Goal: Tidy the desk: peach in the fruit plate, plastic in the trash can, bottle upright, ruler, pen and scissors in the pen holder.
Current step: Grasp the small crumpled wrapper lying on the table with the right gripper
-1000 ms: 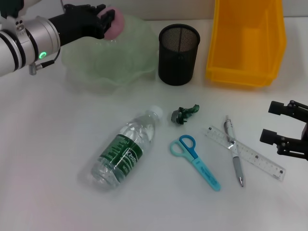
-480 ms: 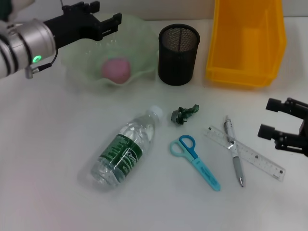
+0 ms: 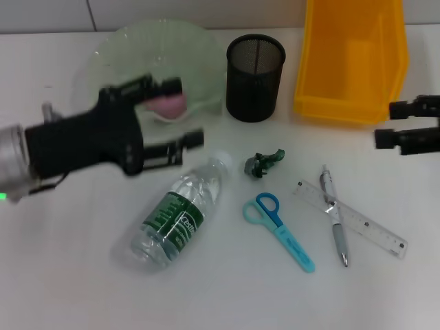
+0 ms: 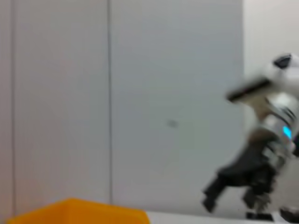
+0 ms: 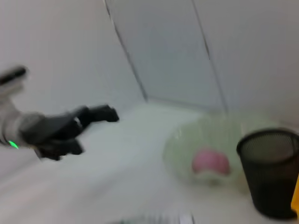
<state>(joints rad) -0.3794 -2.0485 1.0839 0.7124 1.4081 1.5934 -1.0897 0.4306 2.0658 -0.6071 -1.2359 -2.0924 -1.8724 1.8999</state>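
Left tool (image 3: 175, 113) spread empty, pink peach (image 3: 167, 105) in green plate (image 3: 124, 48)

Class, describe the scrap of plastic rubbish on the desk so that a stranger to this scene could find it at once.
Start at the black mesh pen holder near the back of the white desk. Just in front of it, between the cap of the lying water bottle and the blue scissors, sits the plastic scrap. It alone is small, crumpled and dark green.

Left hand (image 3: 177, 113) agape; right hand (image 3: 390, 124) spread.
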